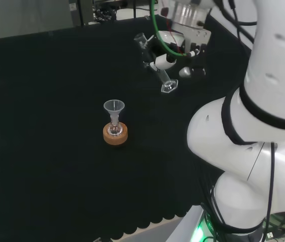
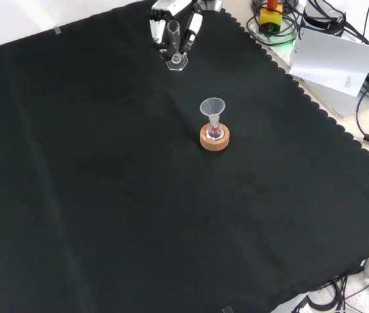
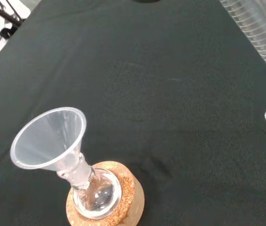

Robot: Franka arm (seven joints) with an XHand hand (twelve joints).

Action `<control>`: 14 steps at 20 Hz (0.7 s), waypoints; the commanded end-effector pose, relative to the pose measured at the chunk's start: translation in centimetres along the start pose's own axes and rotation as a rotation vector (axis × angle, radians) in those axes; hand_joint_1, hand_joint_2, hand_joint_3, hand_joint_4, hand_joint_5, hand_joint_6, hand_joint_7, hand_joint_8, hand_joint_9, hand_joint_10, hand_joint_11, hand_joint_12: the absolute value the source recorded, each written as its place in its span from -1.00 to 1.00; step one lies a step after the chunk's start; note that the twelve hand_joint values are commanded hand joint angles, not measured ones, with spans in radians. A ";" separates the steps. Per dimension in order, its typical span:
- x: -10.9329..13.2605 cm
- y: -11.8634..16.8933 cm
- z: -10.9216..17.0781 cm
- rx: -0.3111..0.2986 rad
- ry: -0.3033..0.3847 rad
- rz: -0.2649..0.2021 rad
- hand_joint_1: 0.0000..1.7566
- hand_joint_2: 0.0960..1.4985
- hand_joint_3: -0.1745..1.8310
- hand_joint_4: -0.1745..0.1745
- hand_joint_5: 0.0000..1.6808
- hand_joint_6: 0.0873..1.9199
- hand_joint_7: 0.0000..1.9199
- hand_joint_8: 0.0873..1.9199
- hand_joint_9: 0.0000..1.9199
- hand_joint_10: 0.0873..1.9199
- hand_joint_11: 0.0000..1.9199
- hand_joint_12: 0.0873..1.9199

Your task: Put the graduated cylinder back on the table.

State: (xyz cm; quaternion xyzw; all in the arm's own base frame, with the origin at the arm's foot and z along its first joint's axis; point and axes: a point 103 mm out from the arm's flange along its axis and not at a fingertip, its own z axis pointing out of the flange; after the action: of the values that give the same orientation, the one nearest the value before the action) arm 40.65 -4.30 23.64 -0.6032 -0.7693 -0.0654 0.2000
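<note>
Here my hand [image 1: 163,59] sits in the upper middle of the head view, fingers curled around the graduated cylinder [image 1: 157,70], which I hold tilted, its open mouth up and to the left, its hexagonal base [image 1: 168,86] down and to the right. In the front view my hand [image 2: 171,29] is at the top edge, and the cylinder's base [image 2: 177,62] is well above the black cloth [image 2: 106,195].

Near the middle of the head view, well apart from the cylinder, stands a small round flask [image 1: 115,129] on a cork ring [image 1: 116,135], with a clear funnel [image 1: 114,108] in its neck. In the wrist view the funnel [image 3: 50,139], flask [image 3: 95,195] and cork ring [image 3: 123,205] are close, and the cylinder's ribbed wall [image 3: 260,28] shows at the upper right corner.
</note>
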 end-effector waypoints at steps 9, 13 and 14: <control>-5.3 8.6 0.5 -0.247 0.226 -0.033 0.30 0.52 -0.83 -1.00 0.07 0.15 0.21 -0.69 0.41 -1.00 0.27 -0.30; -6.5 10.0 1.0 -0.254 0.253 -0.028 0.30 0.52 -0.83 -1.00 0.07 0.15 0.21 -0.69 0.41 -1.00 0.27 -0.30; -6.8 10.4 1.2 -0.260 0.259 -0.029 0.30 0.52 -0.83 -1.00 0.07 0.15 0.21 -0.69 0.41 -1.00 0.27 -0.30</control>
State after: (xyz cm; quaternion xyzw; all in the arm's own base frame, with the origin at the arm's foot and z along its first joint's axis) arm 47.67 -6.42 20.22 -0.6023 -0.7405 -0.1966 0.2242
